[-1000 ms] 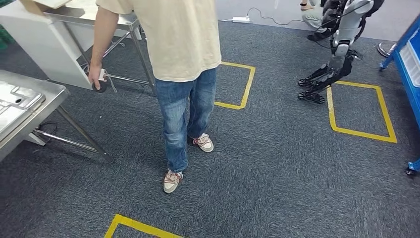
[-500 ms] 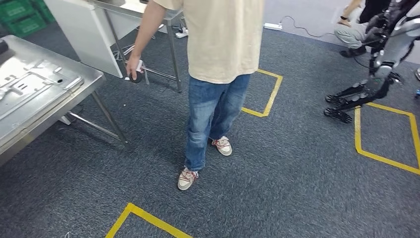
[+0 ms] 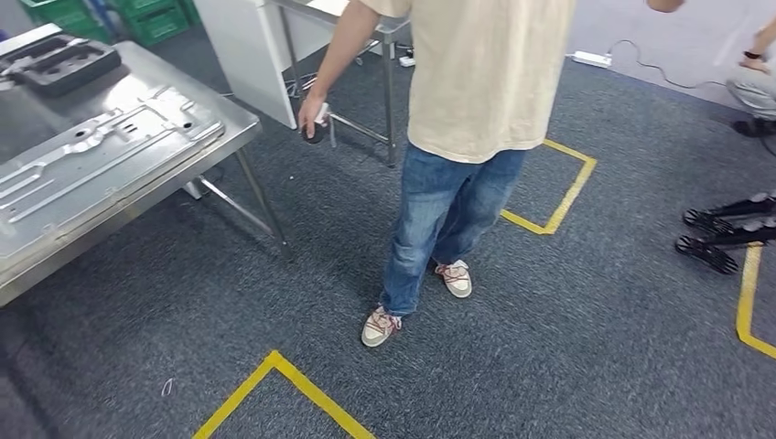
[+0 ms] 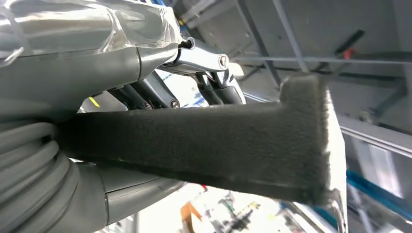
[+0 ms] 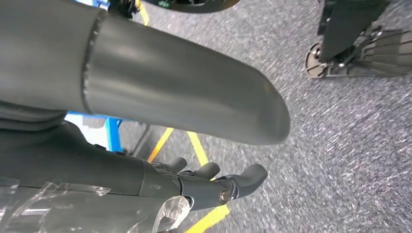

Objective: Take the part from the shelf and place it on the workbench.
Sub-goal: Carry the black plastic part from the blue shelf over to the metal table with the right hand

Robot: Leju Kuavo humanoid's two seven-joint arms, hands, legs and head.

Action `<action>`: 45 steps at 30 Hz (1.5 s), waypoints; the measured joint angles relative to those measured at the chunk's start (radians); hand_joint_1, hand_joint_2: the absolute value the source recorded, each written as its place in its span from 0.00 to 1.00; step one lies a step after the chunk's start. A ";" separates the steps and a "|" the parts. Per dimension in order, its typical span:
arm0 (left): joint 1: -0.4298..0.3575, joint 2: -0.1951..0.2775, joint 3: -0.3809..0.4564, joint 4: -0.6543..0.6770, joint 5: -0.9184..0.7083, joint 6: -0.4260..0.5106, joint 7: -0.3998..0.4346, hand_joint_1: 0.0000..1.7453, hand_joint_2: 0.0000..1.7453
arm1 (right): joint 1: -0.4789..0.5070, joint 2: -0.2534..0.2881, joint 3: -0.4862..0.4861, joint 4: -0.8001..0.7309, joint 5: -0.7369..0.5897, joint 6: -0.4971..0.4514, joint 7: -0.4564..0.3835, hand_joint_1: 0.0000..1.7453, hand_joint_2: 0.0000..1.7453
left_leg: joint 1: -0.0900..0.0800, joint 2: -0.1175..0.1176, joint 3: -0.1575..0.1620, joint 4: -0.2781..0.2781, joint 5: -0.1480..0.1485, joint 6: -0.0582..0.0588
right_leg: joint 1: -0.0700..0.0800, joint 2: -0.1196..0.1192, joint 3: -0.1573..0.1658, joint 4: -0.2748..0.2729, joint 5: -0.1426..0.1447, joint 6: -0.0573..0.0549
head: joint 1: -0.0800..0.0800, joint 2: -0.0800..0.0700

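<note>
In the left wrist view my left hand (image 4: 111,58) grips a dark grey, rough-surfaced part (image 4: 218,145) with an L-shaped end; the fingers (image 4: 214,87) lie on one side and the thumb on the other. The steel workbench (image 3: 234,135) stands at the left of the head view. On it lie a pressed metal sheet (image 3: 101,155) and a black tray (image 3: 59,62). My right hand (image 5: 145,97) hangs over the grey carpet, with its fingers (image 5: 218,182) apart from the thumb and nothing in it.
A person in a beige shirt and jeans (image 3: 476,110) stands right of the workbench, with a small dark object in one hand (image 3: 314,123). Behind are a white table (image 3: 247,55) and green crates (image 3: 137,14). Yellow tape (image 3: 284,384) marks the carpet. Another robot's feet (image 3: 723,233) are at the right.
The camera has swung left: the workbench has come further into the picture, while the person and the other robot have slid to the right.
</note>
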 joint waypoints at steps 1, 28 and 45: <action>0.001 0.000 0.000 0.000 0.000 0.000 0.001 1.00 1.00 | 0.002 0.000 0.000 0.000 0.000 0.001 0.000 0.00 0.00 | 0.001 0.004 -0.018 0.034 -0.005 -0.002 | 0.001 -0.014 0.002 0.000 -0.002 0.000 | 0.000 0.000; -0.004 0.006 0.002 0.000 0.012 -0.004 0.004 1.00 1.00 | -0.005 0.009 -0.007 0.001 0.012 0.007 0.002 0.00 0.00 | 0.004 -0.074 0.115 -0.228 0.099 0.011 | -0.008 0.054 -0.009 0.004 0.009 0.012 | 0.003 0.000; -0.005 0.010 0.002 0.000 0.014 -0.006 0.010 1.00 1.00 | -0.005 0.015 -0.007 0.001 0.011 0.021 0.002 0.00 0.00 | 0.006 0.009 0.142 -0.277 0.129 0.044 | -0.006 -0.007 -0.018 0.131 -0.110 0.054 | 0.005 0.000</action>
